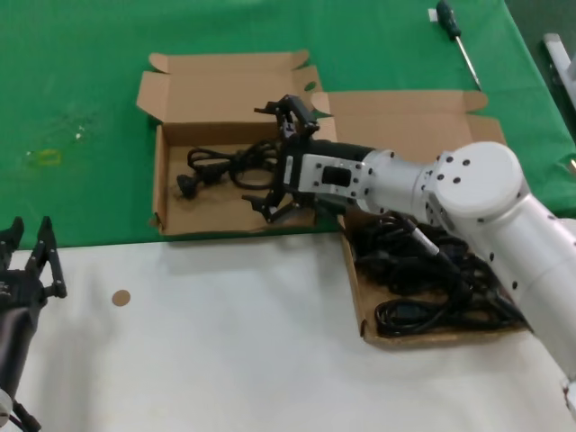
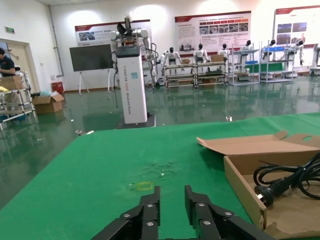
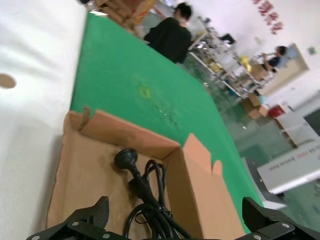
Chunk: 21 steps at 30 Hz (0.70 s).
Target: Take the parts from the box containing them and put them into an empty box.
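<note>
The smaller, squarer cardboard box (image 1: 171, 193) with the scalloped lid lies on the green cloth at the left. One black cord (image 1: 220, 166) lies coiled in it. My right gripper (image 1: 261, 157) hovers just above that cord, open wide and holding nothing. In the right wrist view the cord (image 3: 145, 190) lies on the box floor (image 3: 85, 170) between the spread fingertips of my right gripper (image 3: 175, 215). The larger box (image 1: 405, 117) stands to the right, with several black cords (image 1: 423, 279) piled in it, partly hidden by my right arm. My left gripper (image 1: 30, 229) is nearly closed at the near left.
A black-handled screwdriver (image 1: 454, 36) lies on the green cloth at the far right. The near part of the table is white, with a small brown disc (image 1: 120, 297). The left wrist view shows my left gripper (image 2: 172, 200) over green cloth beside the smaller box's wall (image 2: 245, 192).
</note>
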### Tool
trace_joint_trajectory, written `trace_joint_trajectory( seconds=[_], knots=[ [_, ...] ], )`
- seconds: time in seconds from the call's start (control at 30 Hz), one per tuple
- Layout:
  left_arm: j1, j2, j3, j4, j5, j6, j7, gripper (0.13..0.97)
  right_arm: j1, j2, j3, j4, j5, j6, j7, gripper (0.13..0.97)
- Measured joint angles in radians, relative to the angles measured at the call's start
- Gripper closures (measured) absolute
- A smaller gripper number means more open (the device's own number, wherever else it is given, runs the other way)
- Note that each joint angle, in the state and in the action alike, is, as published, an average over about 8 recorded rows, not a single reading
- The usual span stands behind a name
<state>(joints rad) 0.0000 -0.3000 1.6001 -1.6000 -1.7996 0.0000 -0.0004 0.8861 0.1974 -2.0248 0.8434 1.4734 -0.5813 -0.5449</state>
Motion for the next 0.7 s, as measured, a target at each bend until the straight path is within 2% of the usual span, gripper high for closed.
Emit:
trace_joint_trajectory(
  seconds=[0.1, 0.33, 0.7],
  knots=[
    [0.0, 0.0, 0.0, 0.0, 0.0, 0.0, 0.0, 0.876, -0.038, 0.004, 0.018, 0.033, 0.014, 0.025, 0.024, 0.158],
    [0.0, 0.0, 0.0, 0.0, 0.0, 0.0, 0.0, 0.791, -0.13, 0.015, 0.063, 0.111, 0.048, 0.086, 0.08, 0.147],
    [0.0, 0.0, 0.0, 0.0, 0.0, 0.0, 0.0, 0.55, -0.275, 0.032, 0.132, 0.235, 0.102, 0.181, 0.169, 0.129]
  ],
)
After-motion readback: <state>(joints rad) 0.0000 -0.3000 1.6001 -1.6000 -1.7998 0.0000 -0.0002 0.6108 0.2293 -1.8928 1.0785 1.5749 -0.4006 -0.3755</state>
